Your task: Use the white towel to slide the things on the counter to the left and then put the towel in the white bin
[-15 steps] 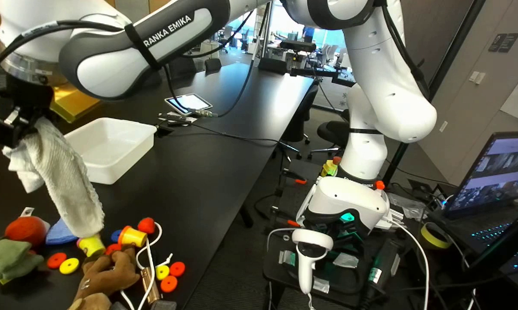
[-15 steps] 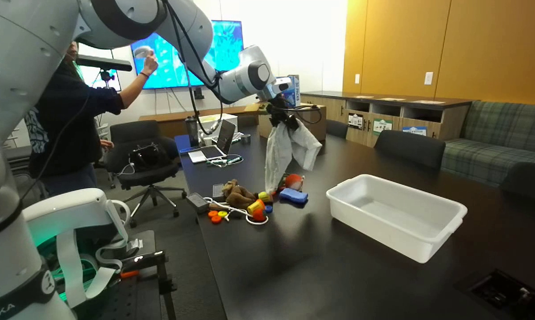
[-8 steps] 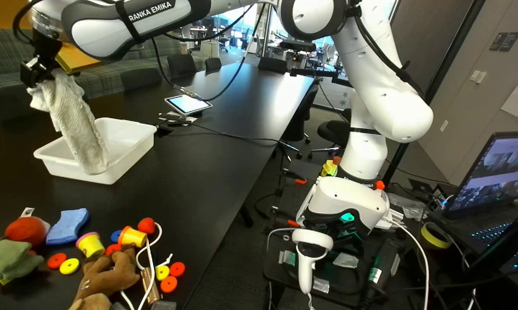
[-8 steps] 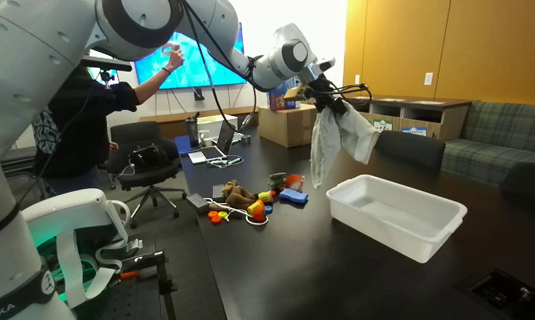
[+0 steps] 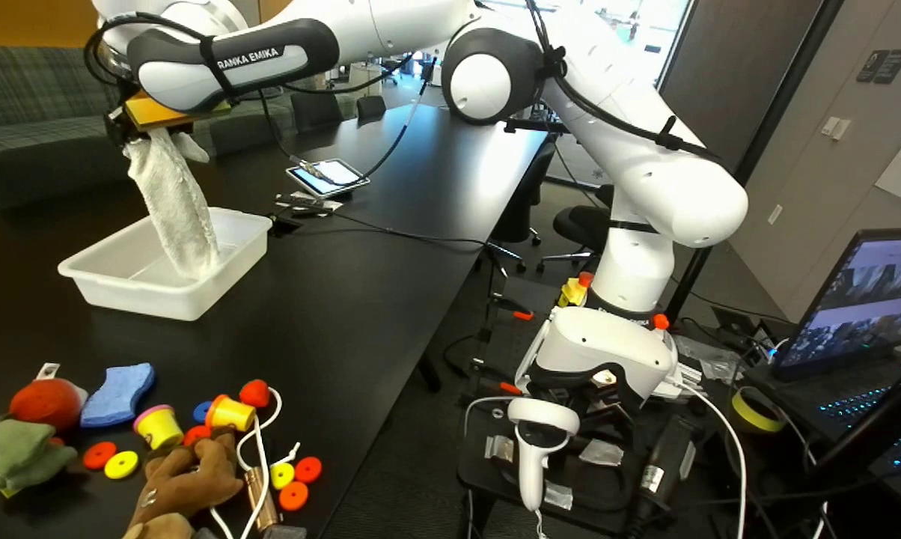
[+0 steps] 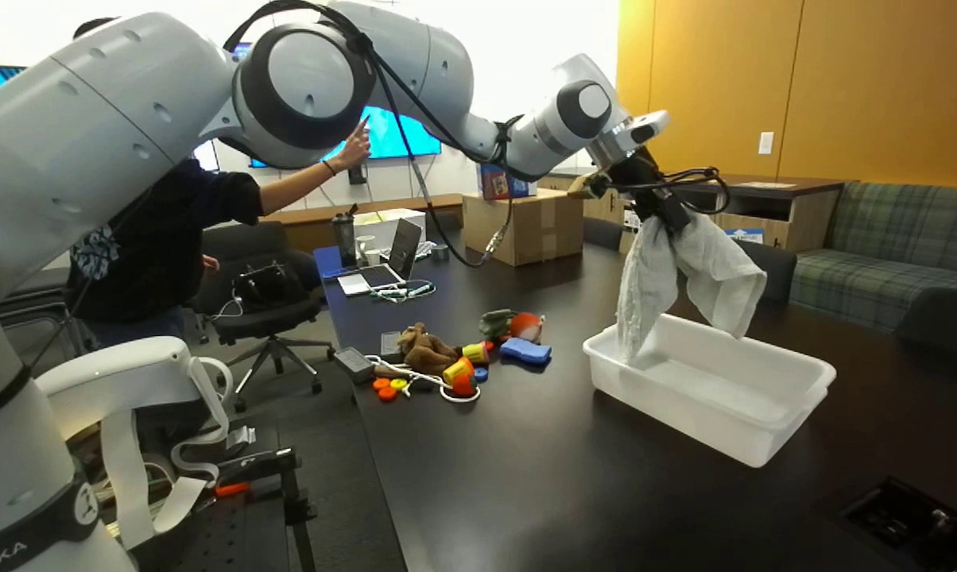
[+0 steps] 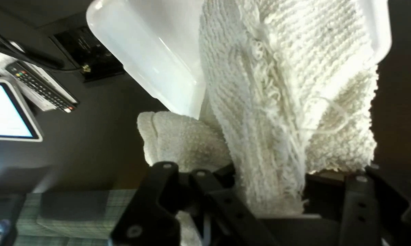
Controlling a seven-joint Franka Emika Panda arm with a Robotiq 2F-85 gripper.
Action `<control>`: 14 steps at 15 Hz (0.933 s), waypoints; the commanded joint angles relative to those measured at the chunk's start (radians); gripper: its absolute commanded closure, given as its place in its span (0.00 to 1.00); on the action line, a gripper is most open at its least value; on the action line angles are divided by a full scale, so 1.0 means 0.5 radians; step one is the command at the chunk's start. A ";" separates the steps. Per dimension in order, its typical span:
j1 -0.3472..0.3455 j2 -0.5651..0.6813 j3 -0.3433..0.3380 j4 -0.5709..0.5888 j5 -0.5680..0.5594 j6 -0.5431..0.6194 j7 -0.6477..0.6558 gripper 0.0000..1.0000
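Note:
My gripper (image 6: 669,221) is shut on the white towel (image 6: 649,278), which hangs from it in two folds over the white bin (image 6: 685,429). In the wrist view, the towel (image 7: 267,102) runs up from between the fingers, with the bin (image 7: 164,58) behind it. In an exterior view, the towel's lower end (image 5: 192,258) overlaps the bin's interior; I cannot tell whether it touches the bin. The counter things lie together near the table edge: blue sponge (image 5: 117,395), red-orange toy (image 5: 46,404), green cloth (image 5: 24,453), yellow cup (image 5: 159,427) and brown stuffed toy (image 5: 196,471). The fingertips are partly hidden by the towel.
Several discs and a white cord (image 5: 262,449) lie among the things. A tablet (image 5: 329,180) and a remote (image 7: 40,87) lie on the table beyond the bin. A cardboard box (image 6: 526,226) and a laptop (image 6: 403,250) stand farther back. A person stands behind the arm.
My gripper has carried the towel from above the things across to above the bin. The things and the bin have not moved over this span.

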 commanded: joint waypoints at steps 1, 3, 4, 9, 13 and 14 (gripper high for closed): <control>-0.062 0.334 -0.062 0.454 0.011 -0.259 0.090 0.56; -0.098 0.459 -0.057 0.590 0.017 -0.369 0.097 0.42; -0.113 0.510 -0.060 0.655 0.014 -0.418 0.093 0.35; -0.144 0.591 -0.012 0.782 0.020 -0.578 -0.015 0.03; -0.134 0.440 0.127 0.590 0.058 -0.645 -0.335 0.00; -0.129 0.406 0.158 0.542 0.052 -0.656 -0.413 0.00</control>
